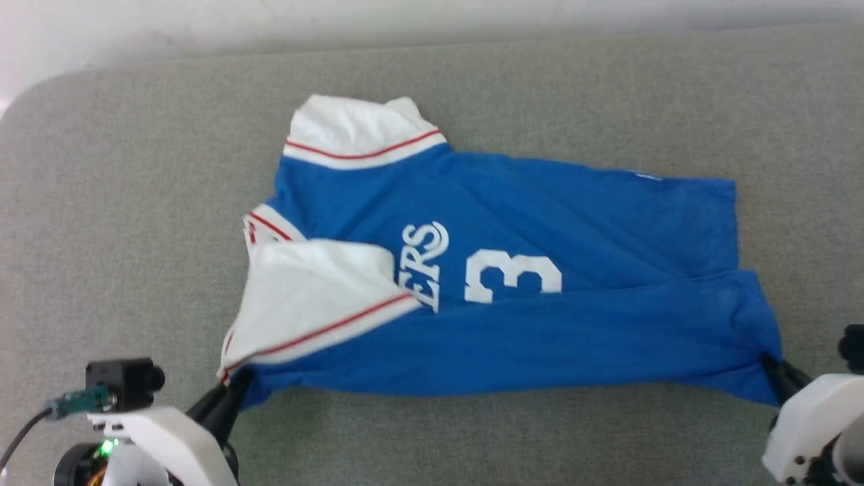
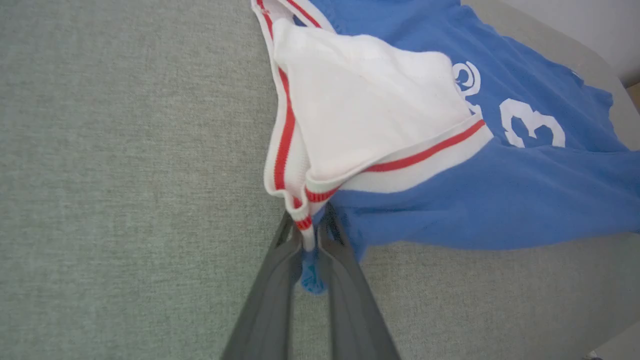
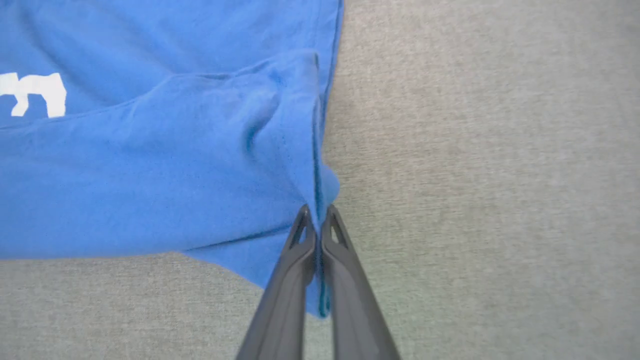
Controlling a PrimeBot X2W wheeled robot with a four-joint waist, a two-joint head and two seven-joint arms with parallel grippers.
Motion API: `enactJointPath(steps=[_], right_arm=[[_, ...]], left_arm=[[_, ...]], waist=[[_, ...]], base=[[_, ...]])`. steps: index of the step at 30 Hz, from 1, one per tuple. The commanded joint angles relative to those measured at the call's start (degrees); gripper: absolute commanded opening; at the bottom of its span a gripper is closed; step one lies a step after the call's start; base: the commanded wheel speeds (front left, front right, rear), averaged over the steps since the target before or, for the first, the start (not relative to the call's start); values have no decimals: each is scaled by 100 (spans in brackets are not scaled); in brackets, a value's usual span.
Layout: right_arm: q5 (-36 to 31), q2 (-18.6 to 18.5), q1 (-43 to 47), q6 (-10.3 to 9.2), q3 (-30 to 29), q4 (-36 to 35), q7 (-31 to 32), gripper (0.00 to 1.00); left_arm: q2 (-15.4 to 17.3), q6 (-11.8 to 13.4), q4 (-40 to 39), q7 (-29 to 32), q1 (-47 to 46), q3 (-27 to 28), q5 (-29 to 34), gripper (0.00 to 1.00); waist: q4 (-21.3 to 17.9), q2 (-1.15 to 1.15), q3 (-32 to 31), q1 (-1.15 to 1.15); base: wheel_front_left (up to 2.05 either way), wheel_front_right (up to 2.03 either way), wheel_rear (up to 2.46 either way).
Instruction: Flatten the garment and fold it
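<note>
we see the shirt (image 1: 513, 223) on the grey pad (image 1: 135, 169), its near part doubled over the lettering. its near edge spans from one gripper to the other. our left gripper (image 2: 307, 225) pinches the corner under the white sleeve (image 1: 304, 297), fingers pressed on the red-striped trim. our right gripper (image 3: 316, 212) pinches the blue hem corner, fingers pressed together on the cloth.

White wrist shells (image 1: 162, 439), dark tapered fingers (image 2: 267, 300)
</note>
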Motion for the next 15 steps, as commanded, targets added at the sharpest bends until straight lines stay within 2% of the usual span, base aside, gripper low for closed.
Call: enactJointPath(steps=[1,9,15], right_arm=[[-24,-60,-45,-5,-57,-47,33,0],[144,-375,199,-5,-192,-154,575,0],[223,-441,470,-5,-254,-82,811,0]], left_arm=[[0,41,-43,16,86,42,-48,0],[-1,179,-344,380,688,19,-277,0],[-71,251,-433,634,1081,-94,-466,0]], waist=[[-29,0,-136,0],[35,0,-362,0],[102,0,-427,0]], base=[[0,0,0],[0,0,0],[0,0,0]])
